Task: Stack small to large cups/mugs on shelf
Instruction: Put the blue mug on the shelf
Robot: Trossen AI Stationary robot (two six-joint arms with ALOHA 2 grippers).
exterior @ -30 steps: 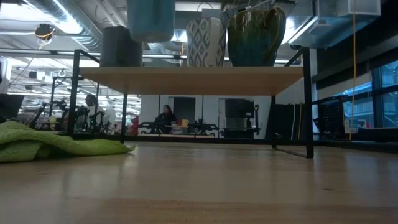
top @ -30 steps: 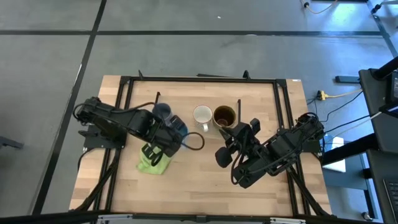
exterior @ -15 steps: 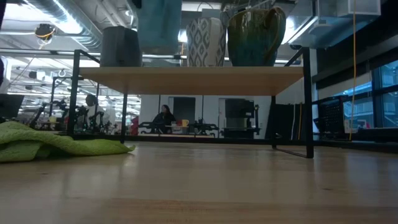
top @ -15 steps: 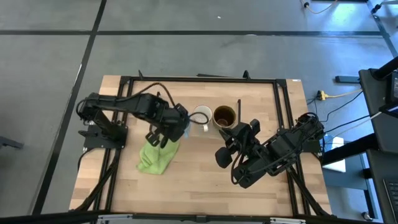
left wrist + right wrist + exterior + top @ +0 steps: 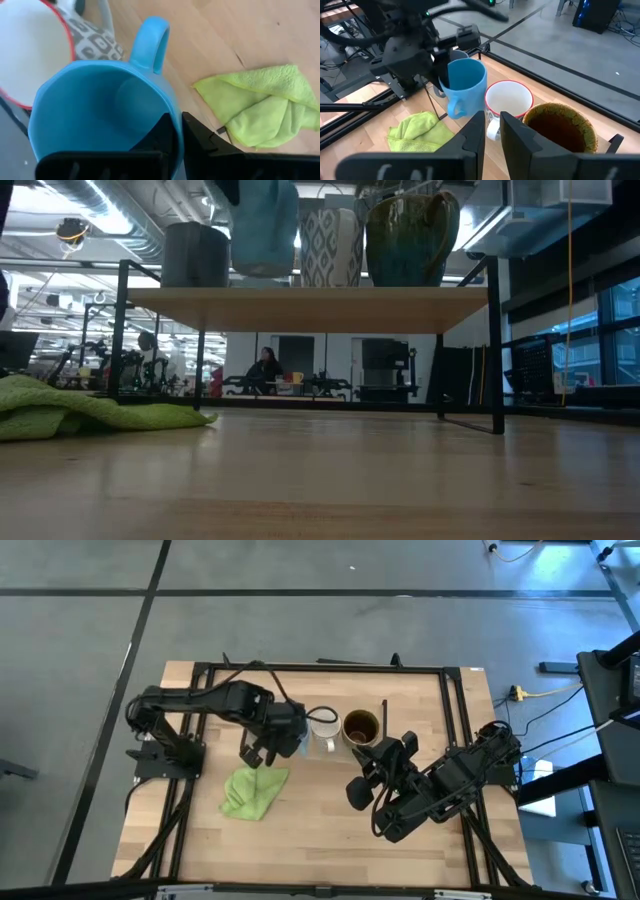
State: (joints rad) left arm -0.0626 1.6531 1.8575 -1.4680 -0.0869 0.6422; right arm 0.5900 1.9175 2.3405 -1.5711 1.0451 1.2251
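Your left gripper (image 5: pixel 176 140) is pinching the rim of the light blue handled mug (image 5: pixel 100 117), one finger inside, one outside, holding it clear above the low light-wood shelf with black wire ends (image 5: pixel 310 309). Crowding it: the grey-blue mug (image 5: pixel 195 254) on one side, the white patterned mug (image 5: pixel 507 102) just beside on the other, then the larger brown mug with dark inside (image 5: pixel 559 126). Crumpled green cloth (image 5: pixel 251 791) lies on the desk below the shelf's front edge. Your right gripper (image 5: pixel 491 131) waits near the desk's right side, fingers narrow, holding nothing.
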